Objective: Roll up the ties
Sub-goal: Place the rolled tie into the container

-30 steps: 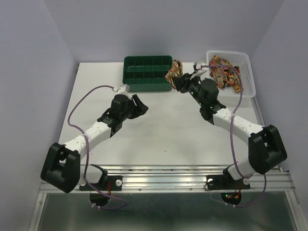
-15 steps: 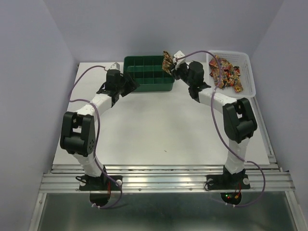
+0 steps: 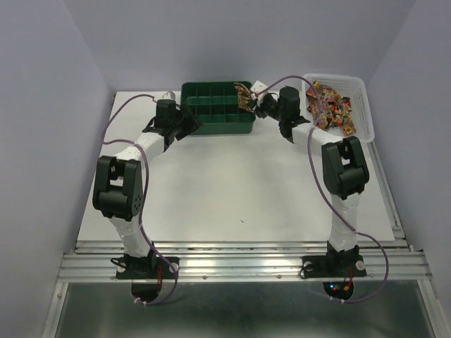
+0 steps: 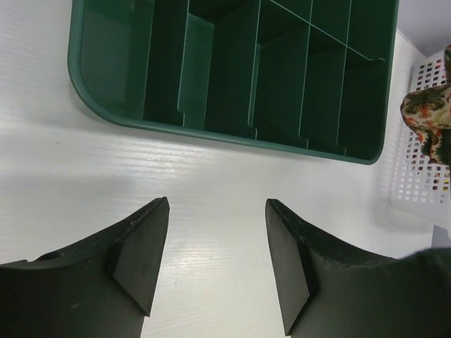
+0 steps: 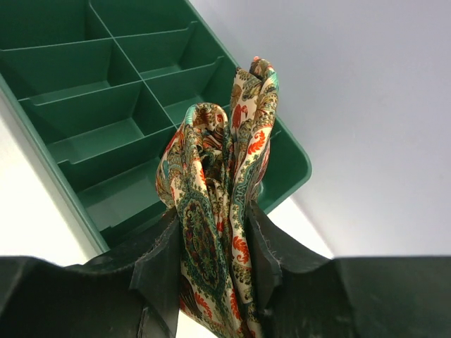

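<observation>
A bunched tie (image 5: 218,162) in cream, green and red paisley is pinched between the fingers of my right gripper (image 5: 210,215), which is shut on it. In the top view that tie (image 3: 244,92) hangs over the right back corner of the green compartment tray (image 3: 218,129), with the right gripper (image 3: 252,101) just beside it. More ties (image 3: 330,105) lie heaped in the white basket (image 3: 364,113). My left gripper (image 3: 184,124) is open and holds nothing, low over the table at the tray's front left corner. In the left wrist view the left gripper (image 4: 216,204) faces the tray (image 4: 211,130).
The tray's compartments (image 5: 84,141) hold nothing that I can see. The basket (image 4: 416,176) stands to the right of the tray at the table's back right. Grey walls close in the back and both sides.
Both arms have reached toward the back. The right gripper carried the tie left, from between tray and basket to over the tray's right back corner. The left gripper moved to the tray's front left corner.
</observation>
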Motion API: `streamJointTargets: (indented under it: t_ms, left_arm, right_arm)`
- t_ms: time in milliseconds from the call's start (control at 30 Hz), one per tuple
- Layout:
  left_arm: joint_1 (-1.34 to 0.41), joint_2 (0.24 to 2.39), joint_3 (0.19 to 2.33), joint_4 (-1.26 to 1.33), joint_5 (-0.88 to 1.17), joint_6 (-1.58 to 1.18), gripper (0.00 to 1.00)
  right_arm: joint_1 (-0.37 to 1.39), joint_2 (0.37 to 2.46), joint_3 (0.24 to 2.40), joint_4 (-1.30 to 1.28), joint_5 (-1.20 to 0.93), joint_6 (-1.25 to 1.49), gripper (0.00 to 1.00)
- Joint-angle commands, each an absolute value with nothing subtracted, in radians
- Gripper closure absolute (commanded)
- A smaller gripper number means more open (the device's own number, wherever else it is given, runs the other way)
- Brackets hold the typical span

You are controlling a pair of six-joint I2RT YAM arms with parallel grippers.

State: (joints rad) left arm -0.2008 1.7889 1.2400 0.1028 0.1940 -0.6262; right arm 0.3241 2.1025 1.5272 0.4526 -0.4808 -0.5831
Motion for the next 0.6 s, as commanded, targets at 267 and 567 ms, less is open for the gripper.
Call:
streamJointTargets:
  t_ms: [267,567]
  left_arm:
    - [-0.184,1.825,1.285,0.107,0.201,-0.586,0.32]
    - [-0.179,1.859,1.319,0.092,0.173,-0.603,0.33]
  right_arm:
    - [0.307,2.118,1.643,0.33,-0.559,-0.736,0.99]
    - [0.307,2.167,1.687,0.324,-0.433,-0.66,0.99]
